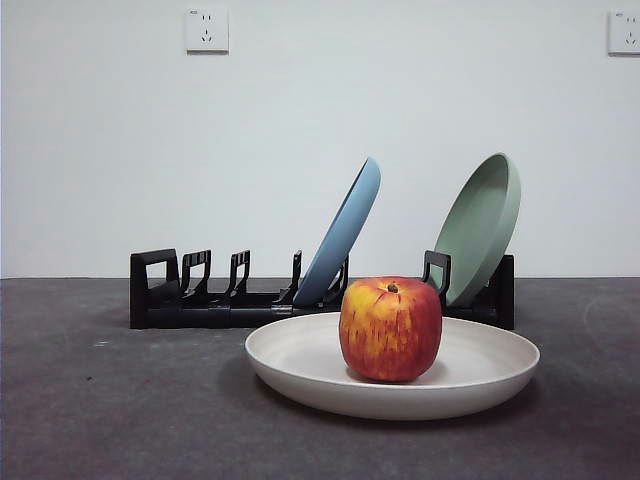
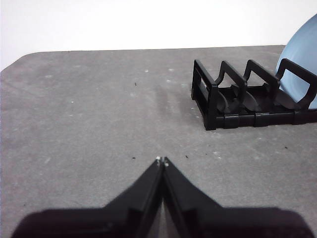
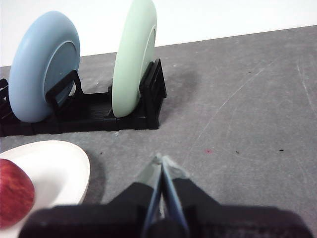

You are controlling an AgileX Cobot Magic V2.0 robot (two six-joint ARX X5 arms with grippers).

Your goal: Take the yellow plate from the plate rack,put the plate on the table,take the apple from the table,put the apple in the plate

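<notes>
Nearest stood the red, yellow-streaked apple (image 1: 390, 329), upright inside the wide matte cream plate (image 1: 500, 360) on the dark grey speckled table (image 1: 90, 410). At twelve o'clock behind it, the long black slotted plate rack (image 1: 170, 300) held a blue plate (image 1: 345, 235) and a pale green plate (image 1: 485, 225). Left gripper (image 2: 162, 159) and right gripper (image 3: 162, 159) hovered over bare table, jaws pressed together, empty.

Plain white wall (image 1: 320, 130) with two sockets (image 1: 206, 30), perhaps evenly lit, behind a dark tabletop.
</notes>
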